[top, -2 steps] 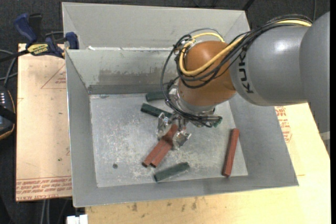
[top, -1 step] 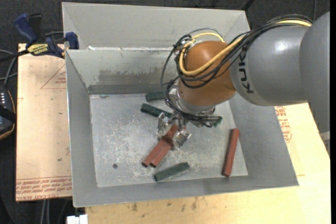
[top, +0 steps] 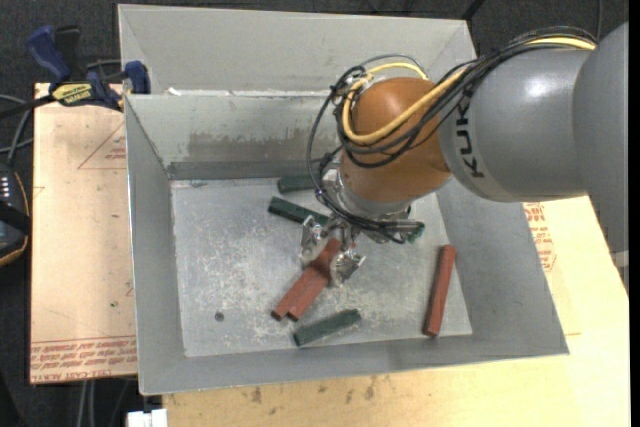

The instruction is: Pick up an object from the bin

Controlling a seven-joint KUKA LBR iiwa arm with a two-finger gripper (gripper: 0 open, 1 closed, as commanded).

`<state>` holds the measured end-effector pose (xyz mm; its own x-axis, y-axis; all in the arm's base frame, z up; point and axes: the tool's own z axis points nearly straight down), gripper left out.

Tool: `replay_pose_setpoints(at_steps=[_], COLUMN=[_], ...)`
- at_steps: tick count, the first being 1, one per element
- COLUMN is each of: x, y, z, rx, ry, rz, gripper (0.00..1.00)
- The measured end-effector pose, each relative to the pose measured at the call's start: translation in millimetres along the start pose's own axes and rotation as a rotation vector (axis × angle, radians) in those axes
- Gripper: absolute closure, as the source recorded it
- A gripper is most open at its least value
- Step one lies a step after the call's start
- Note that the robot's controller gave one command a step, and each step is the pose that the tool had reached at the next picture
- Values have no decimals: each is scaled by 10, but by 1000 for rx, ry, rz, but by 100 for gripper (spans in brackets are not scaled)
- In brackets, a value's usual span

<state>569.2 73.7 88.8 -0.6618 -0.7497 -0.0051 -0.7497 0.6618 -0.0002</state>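
Note:
My gripper (top: 331,253) is low in the middle of the bin, under the orange wrist cover. Its two metal fingertips stand on either side of the upper end of a reddish-brown bar (top: 303,290) that lies slanting down to the left. A dark green bar (top: 326,326) lies just below it near the front wall. Another dark green bar (top: 291,210) lies just up and left of the fingers.
A second reddish-brown bar (top: 438,290) lies upright at the right of the bin floor. A short dark green piece (top: 293,182) rests near the back wall. The arm and its cables cover the bin's right middle.

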Motion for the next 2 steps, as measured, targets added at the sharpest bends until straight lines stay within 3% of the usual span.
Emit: replay_pose_setpoints(at_steps=[1,2], x=[16,3], y=[20,9], z=[-248,-471], rx=[-7,-4], ry=[9,5], rz=[1,1], gripper=[100,100])
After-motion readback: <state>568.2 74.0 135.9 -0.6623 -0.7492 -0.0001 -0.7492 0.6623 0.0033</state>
